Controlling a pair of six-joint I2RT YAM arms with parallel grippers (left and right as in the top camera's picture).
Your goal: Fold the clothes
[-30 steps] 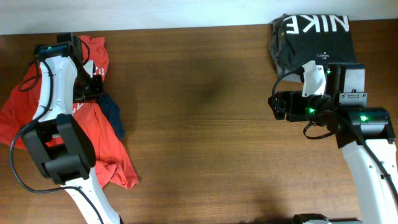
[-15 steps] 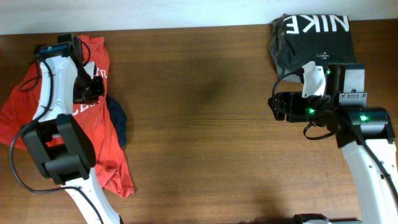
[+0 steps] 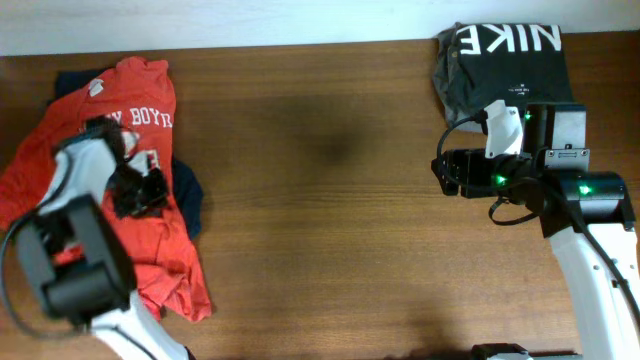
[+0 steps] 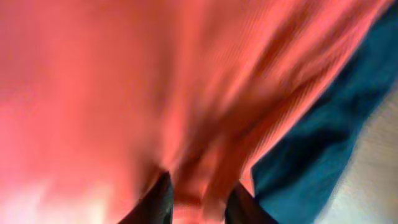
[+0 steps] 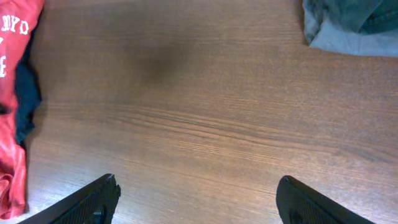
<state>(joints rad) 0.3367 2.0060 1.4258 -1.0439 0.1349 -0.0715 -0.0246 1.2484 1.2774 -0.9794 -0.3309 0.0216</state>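
Note:
The orange-red T-shirt [image 3: 150,255] with white print lies crumpled at the table's left side. The dark navy garment [image 3: 188,195] lies under it and shows at its right edge and far corner. My left gripper [image 3: 135,195] is down on the shirt's middle. In the left wrist view its fingers [image 4: 158,200] are slightly open around a fold of the orange-red fabric [image 4: 124,93], with the navy garment [image 4: 323,137] to the right. My right gripper [image 3: 445,172] is open and empty over bare wood [image 5: 199,124]; the shirt [image 5: 12,62] shows far left in its view.
A black shirt with white NIKE lettering [image 3: 505,60] lies folded at the far right on a grey folded garment [image 5: 348,42]. The right arm's body [image 3: 560,170] stands just in front of them. The wooden table [image 3: 330,220] stretches between the arms.
My left arm has swung from the far left corner toward the near side, leaving the orange-red shirt nearly in place. The shirt's white print now shows. The right arm has not moved.

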